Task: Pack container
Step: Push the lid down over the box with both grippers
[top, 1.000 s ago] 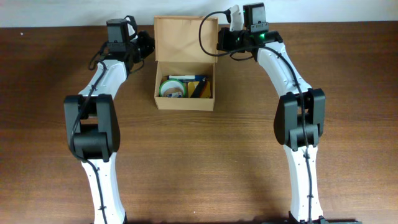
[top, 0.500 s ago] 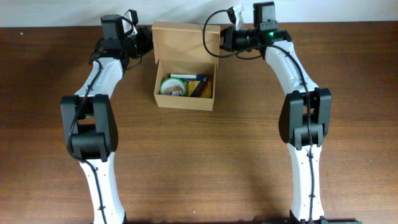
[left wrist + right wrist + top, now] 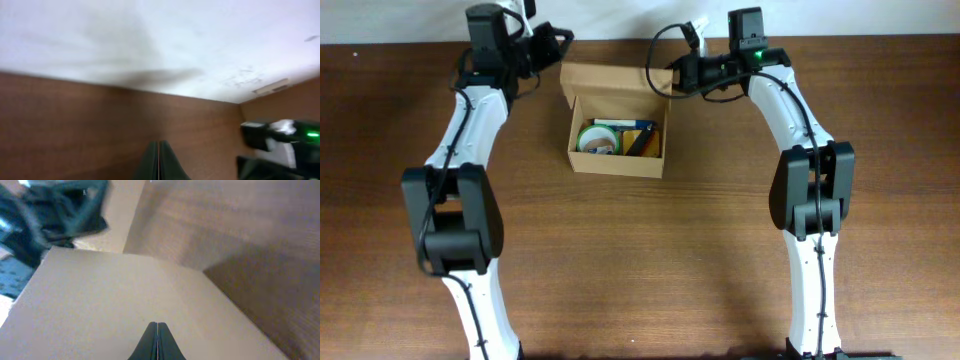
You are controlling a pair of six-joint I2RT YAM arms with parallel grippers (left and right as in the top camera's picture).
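Observation:
The tan cardboard container (image 3: 617, 164) stands at the table's back middle. Its hinged flap lid (image 3: 605, 78) stands raised, about upright behind the opening. Inside are a green-and-white tape roll (image 3: 597, 139) and yellow and dark items (image 3: 642, 139). My right gripper (image 3: 667, 80) is shut at the lid's right edge; in the right wrist view its closed fingers (image 3: 157, 332) lie against the lid's plain back face (image 3: 110, 300). My left gripper (image 3: 560, 38) is shut behind the lid's left corner, apart from it; its closed fingers (image 3: 158, 162) point over bare wood.
A white wall (image 3: 150, 35) runs along the table's back edge just behind both grippers. The right arm's black wrist with a green light (image 3: 280, 142) shows in the left wrist view.
The lid has tipped forward from lying back to about upright. My left gripper rose and moved back toward the wall. My right gripper stayed at the lid's right edge.

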